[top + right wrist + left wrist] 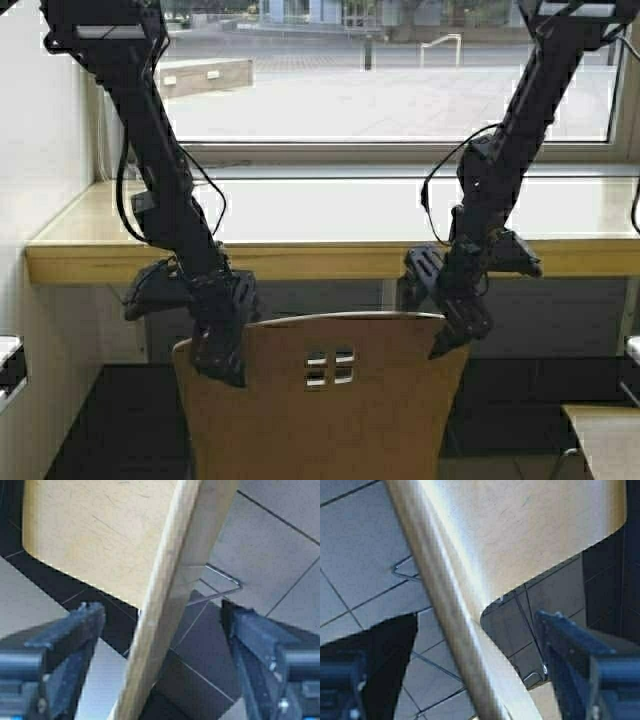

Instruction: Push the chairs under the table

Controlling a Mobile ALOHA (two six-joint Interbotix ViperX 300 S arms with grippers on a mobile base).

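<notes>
Nearest the camera, one tan chair stands with its curved back facing the robot. Both hands straddle the back's top edge with fingers spread, left hand at its left corner, right hand at its right. Beyond runs the long worktop below a window.

A wide window fills the far wall, letting in flat daylight from a paved grey courtyard with a low concrete block and a pale metal handrail. A plain white wall closes the left side. Below, the floor is large grey tiles crossed by dark grout lines, darker toward the wall.
</notes>
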